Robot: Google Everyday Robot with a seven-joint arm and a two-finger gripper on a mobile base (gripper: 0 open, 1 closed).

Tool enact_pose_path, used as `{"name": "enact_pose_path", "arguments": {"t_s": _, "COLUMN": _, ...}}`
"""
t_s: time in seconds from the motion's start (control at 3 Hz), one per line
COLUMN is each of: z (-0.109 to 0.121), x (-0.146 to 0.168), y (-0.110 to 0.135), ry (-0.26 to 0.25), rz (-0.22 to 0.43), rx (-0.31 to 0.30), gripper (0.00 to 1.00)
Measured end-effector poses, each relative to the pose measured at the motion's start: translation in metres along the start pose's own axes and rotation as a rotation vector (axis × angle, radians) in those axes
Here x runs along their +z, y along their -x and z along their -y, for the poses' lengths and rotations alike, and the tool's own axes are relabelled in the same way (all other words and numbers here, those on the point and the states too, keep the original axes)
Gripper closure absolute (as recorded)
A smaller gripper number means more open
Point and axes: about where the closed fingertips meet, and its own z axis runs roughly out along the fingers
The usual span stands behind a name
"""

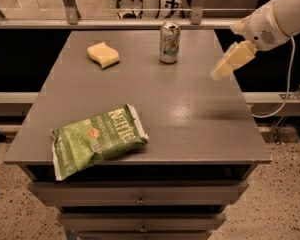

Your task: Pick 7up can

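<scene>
The 7up can (169,42) stands upright near the far edge of the grey table (190,129), silver-white with green print and a shiny top. My gripper (224,69) hangs above the table's right side, to the right of the can and a little nearer to me, well apart from it. It has pale yellow fingers on a white arm that comes in from the upper right. Nothing is in it.
A yellow sponge (103,54) lies at the far left of the table. A green crisp bag (96,139) lies at the front left corner. Drawers sit below the tabletop. A rail and office chairs stand behind the table. A cable hangs at the right.
</scene>
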Motion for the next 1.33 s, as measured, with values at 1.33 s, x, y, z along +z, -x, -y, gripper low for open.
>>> {"name": "enact_pose_path", "arguments": {"t_s": 1.33, "z": 0.069, "x": 0.111, "y": 0.070, "ry": -0.071, "rz": 0.289, "rx": 0.147, "gripper": 0.00}}
